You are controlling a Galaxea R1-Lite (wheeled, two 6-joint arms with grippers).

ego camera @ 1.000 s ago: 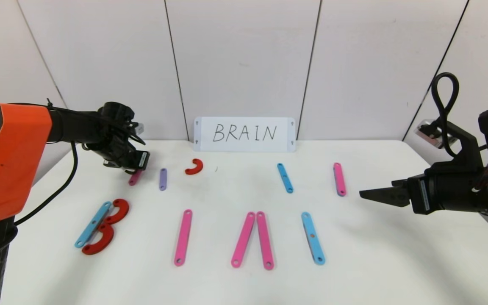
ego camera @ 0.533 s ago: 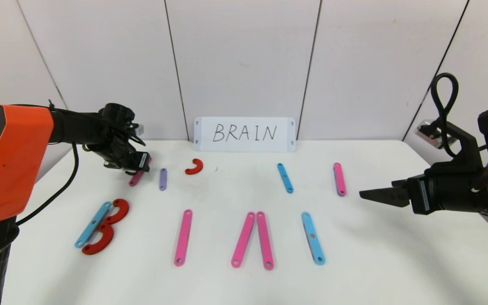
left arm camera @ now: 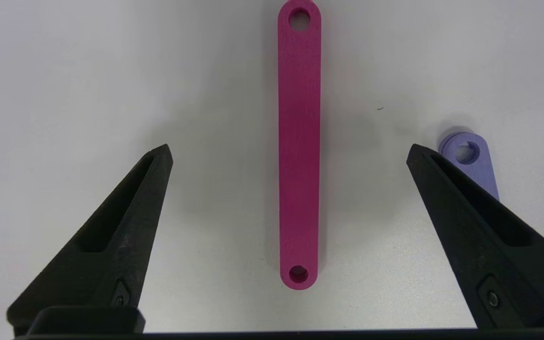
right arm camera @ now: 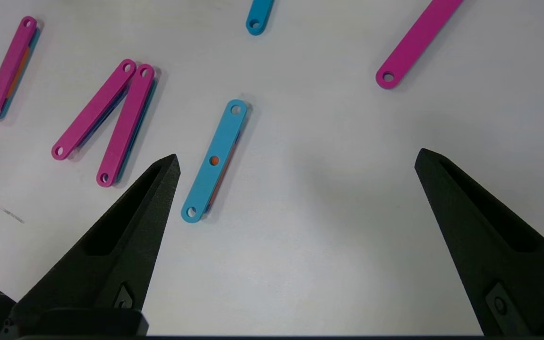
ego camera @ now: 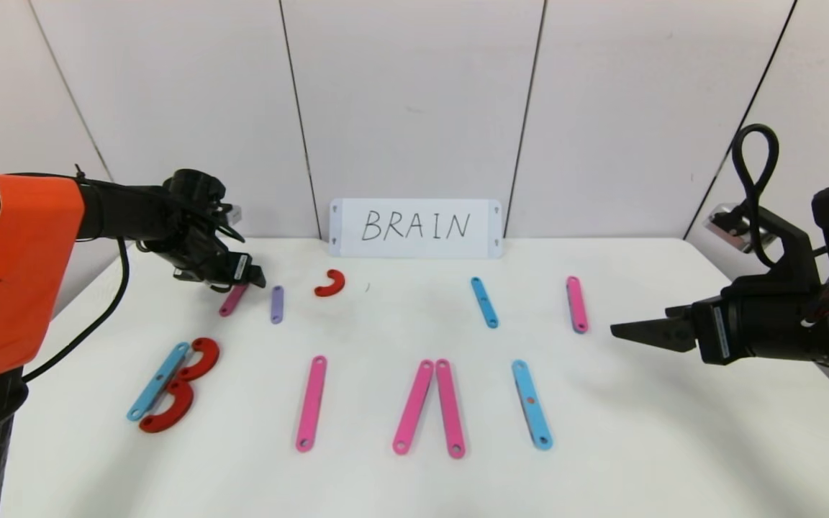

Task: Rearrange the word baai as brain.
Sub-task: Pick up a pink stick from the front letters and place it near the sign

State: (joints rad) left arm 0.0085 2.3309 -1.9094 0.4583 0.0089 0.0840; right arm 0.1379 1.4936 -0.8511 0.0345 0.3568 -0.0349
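Part of the word baai lies along the table's front: a B of a light-blue strip and two red curves, a single pink strip, two pink strips meeting at the top, and a light-blue strip. My left gripper hovers open at the back left. A short pink strip lies flat on the table between its fingers, untouched, with a purple strip just beside one fingertip. My right gripper hangs open over bare table on the right, holding nothing.
A white card reading BRAIN leans on the back wall. In the back row lie a red curve, a short blue strip and a short pink strip. The table's right edge runs under the right arm.
My left gripper went from shut on the short pink strip to wide open. The strip now lies free on the table. The right arm has not moved.
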